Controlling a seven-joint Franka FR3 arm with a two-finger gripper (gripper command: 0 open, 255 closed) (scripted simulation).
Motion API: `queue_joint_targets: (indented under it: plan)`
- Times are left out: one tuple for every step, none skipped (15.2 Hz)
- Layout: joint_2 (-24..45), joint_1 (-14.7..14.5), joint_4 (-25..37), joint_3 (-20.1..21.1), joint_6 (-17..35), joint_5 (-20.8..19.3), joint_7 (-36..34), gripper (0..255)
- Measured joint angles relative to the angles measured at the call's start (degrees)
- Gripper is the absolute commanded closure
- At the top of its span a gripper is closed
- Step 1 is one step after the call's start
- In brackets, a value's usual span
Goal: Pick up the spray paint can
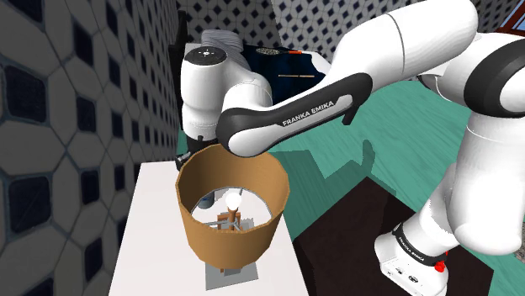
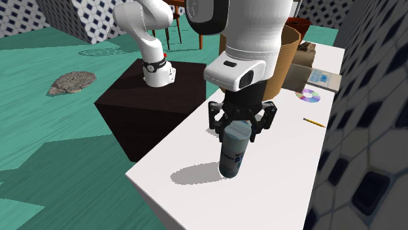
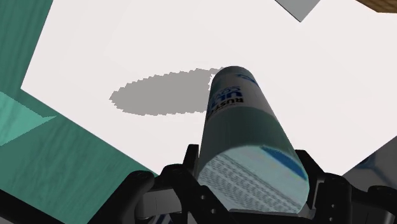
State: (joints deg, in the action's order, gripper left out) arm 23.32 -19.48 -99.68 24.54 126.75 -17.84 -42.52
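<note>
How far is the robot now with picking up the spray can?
Done: the gripper sits over the spray paint can, fingers clasping its upper end. In hand: the grasp. Left: a clear lift, since the can's base looks at or barely above the white table.

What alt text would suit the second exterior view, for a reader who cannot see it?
The black gripper of a white arm clasps the top of an upright spray paint can at the near end of a white table. Further back on the table lie a disc and a pencil, near a brown lampshade.
</note>
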Motion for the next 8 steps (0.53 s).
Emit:
queue_joint_targets:
  plan:
    - [0.01,-0.01,0.02,0.00,-0.01,-0.01,-0.01,255]
    - [0.01,-0.01,0.01,0.00,0.00,-0.01,-0.02,255]
    - [-0.01,-0.01,-0.01,0.00,0.03,-0.01,-0.02,255]
    - [-0.01,-0.01,-0.02,0.00,0.04,-0.01,-0.02,255]
    - [0.04,-0.01,0.06,0.00,-0.03,-0.01,0.00,255]
    - [-0.03,0.00,0.23,0.04,-0.34,0.10,0.09,255]
    - [-0.06,-0.03,0.66,0.09,-0.82,0.20,0.18,255]
    - [-0.50,0.06,0.74,0.22,-1.34,0.47,0.36,255]
